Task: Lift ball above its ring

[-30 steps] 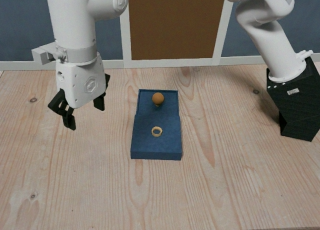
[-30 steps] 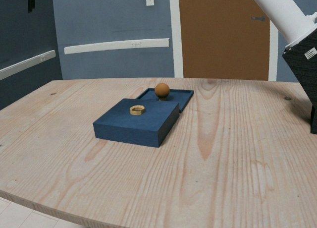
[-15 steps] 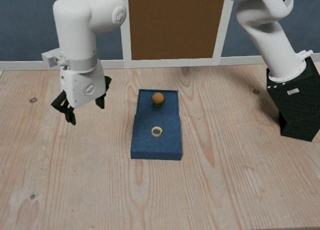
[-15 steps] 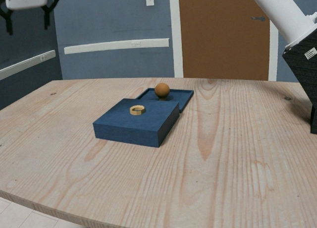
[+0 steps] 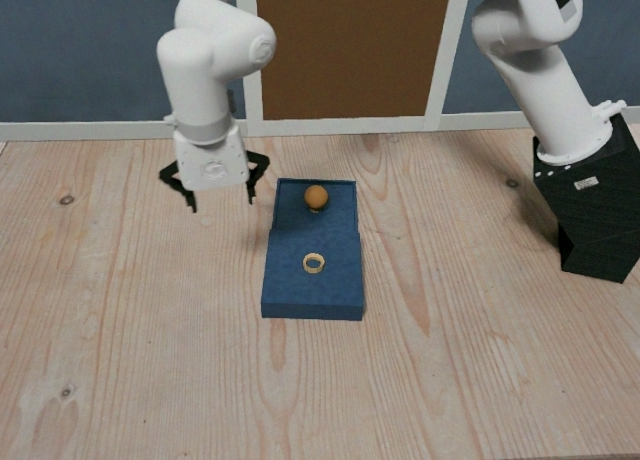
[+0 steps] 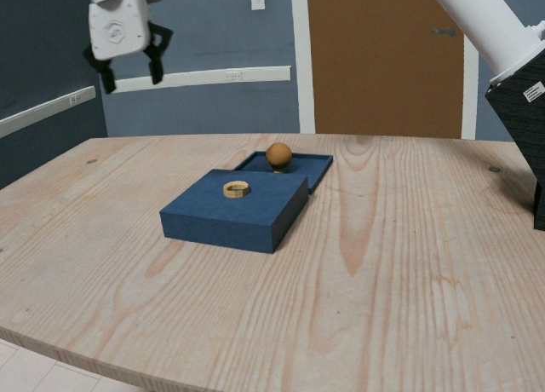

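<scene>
An orange-brown ball sits on a small ring in the low blue tray at the far end of the blue block; it also shows in the exterior view. A second, empty pale ring lies on the raised blue block, also seen in the exterior view. My gripper hangs open and empty high above the table, to the left of the ball and well apart from it. In the exterior view the gripper is at the top left.
The arm's black base stands at the right side of the wooden table. A wall with a brown door is behind the table.
</scene>
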